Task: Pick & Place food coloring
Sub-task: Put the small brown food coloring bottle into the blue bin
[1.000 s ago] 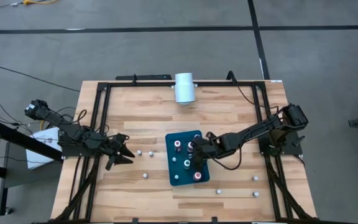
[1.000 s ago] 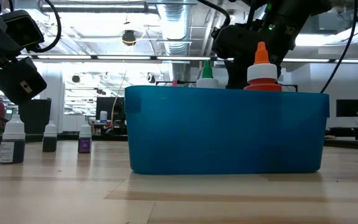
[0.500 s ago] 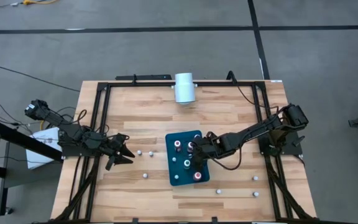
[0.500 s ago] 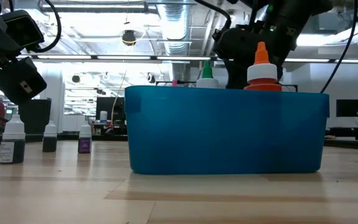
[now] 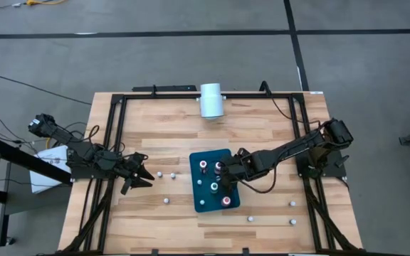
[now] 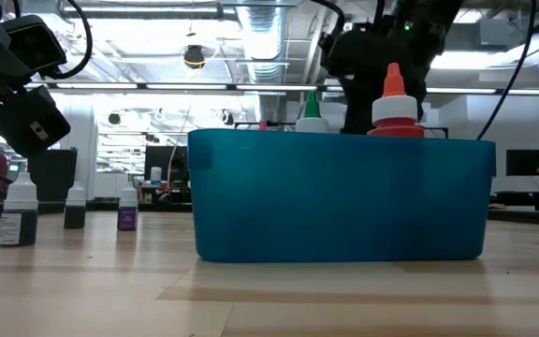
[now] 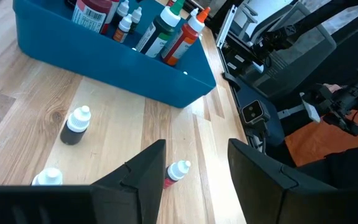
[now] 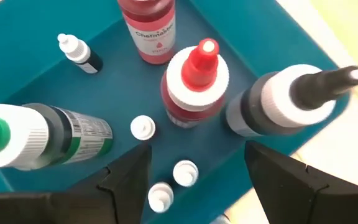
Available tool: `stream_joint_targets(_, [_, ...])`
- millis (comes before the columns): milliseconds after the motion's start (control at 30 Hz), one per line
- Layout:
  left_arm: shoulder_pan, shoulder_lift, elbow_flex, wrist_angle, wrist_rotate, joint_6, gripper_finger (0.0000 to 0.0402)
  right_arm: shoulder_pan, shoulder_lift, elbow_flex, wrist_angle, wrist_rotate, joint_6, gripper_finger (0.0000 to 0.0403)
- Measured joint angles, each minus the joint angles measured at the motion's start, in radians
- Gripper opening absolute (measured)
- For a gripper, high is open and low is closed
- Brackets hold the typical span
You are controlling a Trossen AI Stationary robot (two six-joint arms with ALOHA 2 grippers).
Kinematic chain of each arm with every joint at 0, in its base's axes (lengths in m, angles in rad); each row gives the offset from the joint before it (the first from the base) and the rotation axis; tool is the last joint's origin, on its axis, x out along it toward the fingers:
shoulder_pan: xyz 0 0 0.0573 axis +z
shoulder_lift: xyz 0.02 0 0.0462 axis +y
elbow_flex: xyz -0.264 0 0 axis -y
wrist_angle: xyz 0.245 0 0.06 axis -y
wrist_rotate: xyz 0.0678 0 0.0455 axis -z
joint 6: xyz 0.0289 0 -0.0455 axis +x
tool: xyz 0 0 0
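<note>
The food coloring bottles stand partly in the teal tray and partly on the table. In the right wrist view the tray holds a red-topped bottle, a black-topped one, a green-topped one, and small white-capped ones. My right gripper hangs open above them, touching nothing. My left gripper stands open at the table's left. A small bottle stands on the wood below its fingers, untouched.
Loose small bottles stand on the wood left of the tray and at the near right. A white cylinder lies at the far edge. A black frame runs around the table.
My right gripper has drawn up a little above the tray and tipped slightly. The bottles in the tray stay where they were.
</note>
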Motion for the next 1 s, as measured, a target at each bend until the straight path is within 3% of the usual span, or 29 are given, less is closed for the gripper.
stream_joint_targets(267, [0.000,0.000,0.000,0.000,0.000,0.000,0.0165,0.031,0.000,0.114,-0.136,0.008,-0.001,0.0249])
stream_joint_targets(533, [0.000,0.000,0.000,0.000,0.000,-0.001,0.0165,0.100,0.000,0.251,-0.315,0.103,0.016,0.0249])
stream_joint_targets(833, [0.000,0.000,0.000,0.002,0.000,-0.001,0.0165,0.243,-0.062,0.314,-0.644,0.318,0.331,0.0249])
stream_joint_targets(1000, [0.000,0.000,0.000,0.003,0.000,-0.001,0.0165,0.350,-0.144,0.314,-0.762,0.367,0.434,0.0249])
